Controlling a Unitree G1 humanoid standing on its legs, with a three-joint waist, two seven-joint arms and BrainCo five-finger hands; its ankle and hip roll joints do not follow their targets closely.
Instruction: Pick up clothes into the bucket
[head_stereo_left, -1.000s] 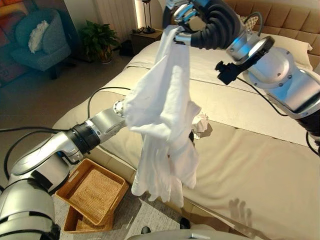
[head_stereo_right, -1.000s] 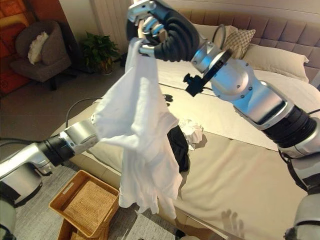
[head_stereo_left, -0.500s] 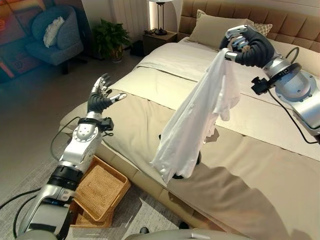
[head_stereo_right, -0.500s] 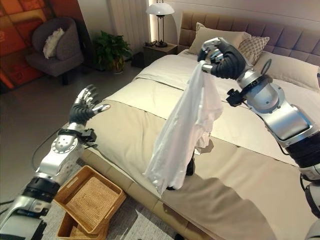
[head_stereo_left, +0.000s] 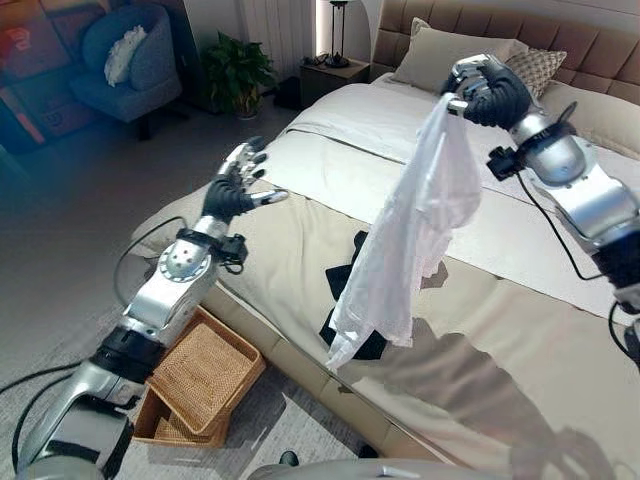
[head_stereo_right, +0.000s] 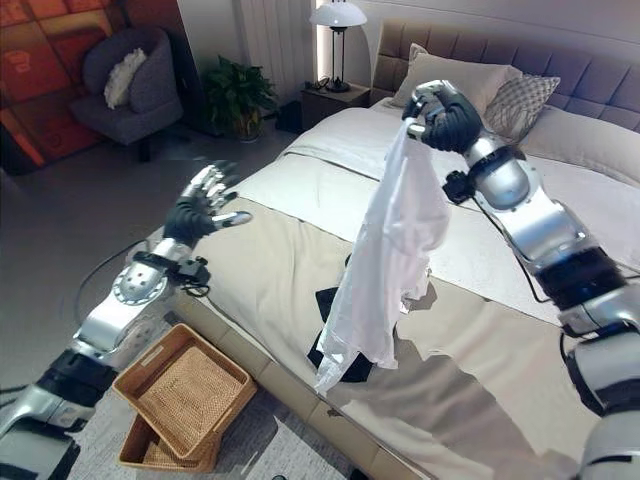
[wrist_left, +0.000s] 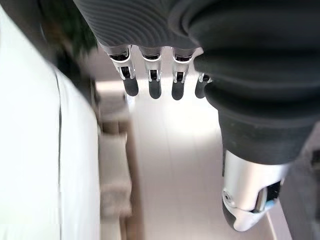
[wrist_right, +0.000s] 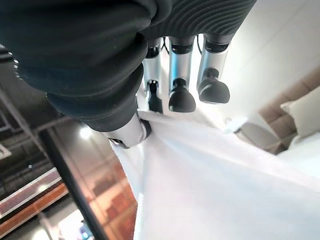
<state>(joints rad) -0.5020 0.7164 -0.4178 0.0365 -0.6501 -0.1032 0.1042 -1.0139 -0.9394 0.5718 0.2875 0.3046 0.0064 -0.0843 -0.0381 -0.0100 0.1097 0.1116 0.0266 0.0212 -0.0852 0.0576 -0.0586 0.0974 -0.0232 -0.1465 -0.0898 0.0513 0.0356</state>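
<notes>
A white garment (head_stereo_left: 415, 225) hangs in the air over the bed (head_stereo_left: 520, 330), and my right hand (head_stereo_left: 487, 92) is shut on its top edge; the right wrist view has the cloth (wrist_right: 210, 175) pinched between thumb and curled fingers. The garment's lower end dangles just above a black garment (head_stereo_left: 348, 288) lying near the bed's front edge. My left hand (head_stereo_left: 236, 186) is raised over the bed's left corner with its fingers (wrist_left: 152, 82) straight and nothing in it. Two stacked wicker baskets (head_stereo_left: 200, 372) stand on the floor below the left arm, beside the bed.
Pillows (head_stereo_left: 450, 50) lie at the headboard. A nightstand with a lamp (head_stereo_right: 337, 14), a potted plant (head_stereo_left: 238, 72) and an armchair (head_stereo_left: 130, 60) stand at the back left. Bare floor stretches left of the bed.
The right hand carried the white garment away from the camera and out over the bed. The left arm came out from behind the garment and now holds its open hand up. The camera shifted too.
</notes>
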